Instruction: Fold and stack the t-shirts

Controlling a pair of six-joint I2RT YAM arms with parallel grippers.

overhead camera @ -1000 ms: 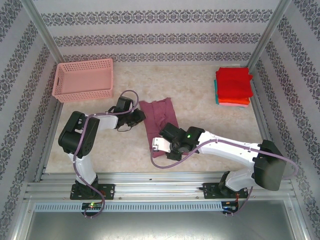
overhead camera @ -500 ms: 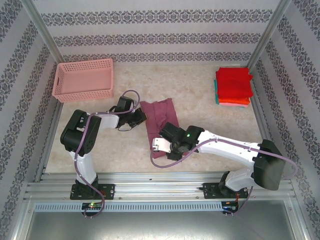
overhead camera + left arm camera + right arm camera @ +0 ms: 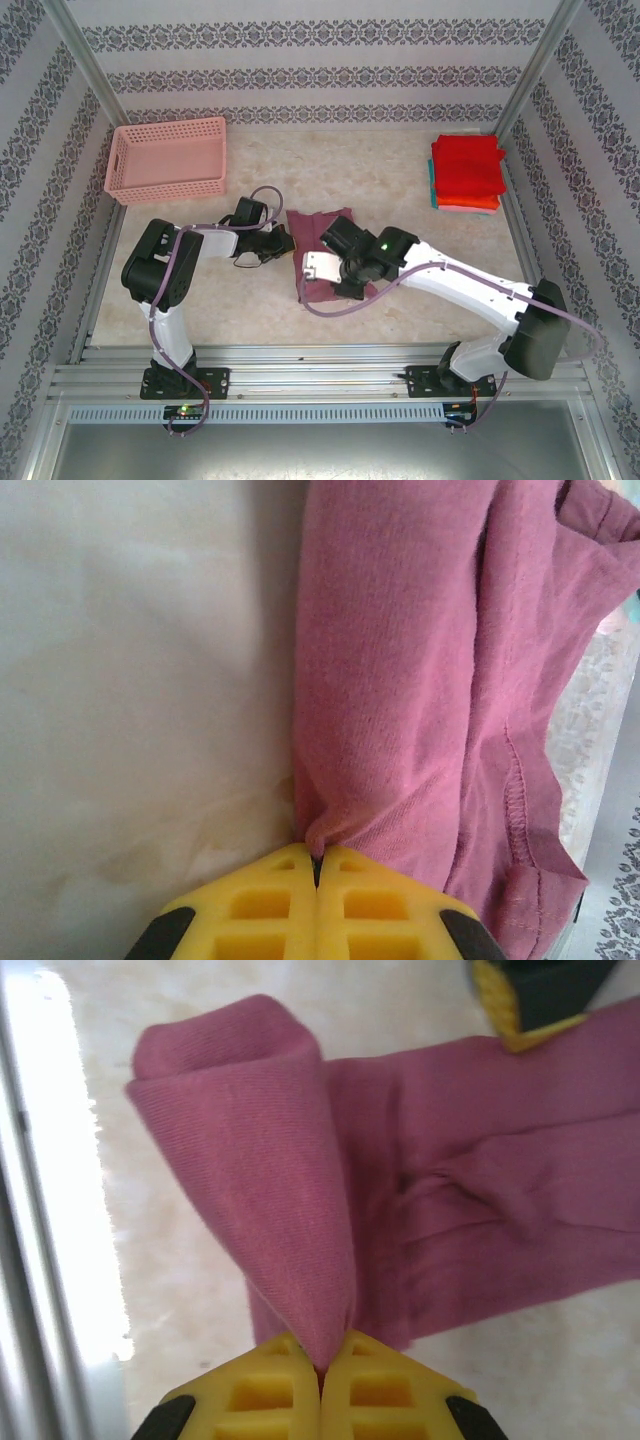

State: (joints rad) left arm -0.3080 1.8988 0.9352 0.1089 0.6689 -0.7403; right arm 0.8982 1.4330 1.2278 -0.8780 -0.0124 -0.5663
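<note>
Maroon-plum soft cloth t-shirt (image 3: 318, 222) lay between both grippers. The left gripper (image 3: 316, 872) pinched its side edge, probably as an anchor, while the right gripper (image 3: 322, 1365) clamped a raised fold, probably to carry it over.

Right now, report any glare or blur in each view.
Top external: evenly lit, sharp. Left wrist: maroon cloth t-shirt crisp, patterned wall at right edge blurred. Right wrist: glare blows out the metal rail along the left edge.
</note>
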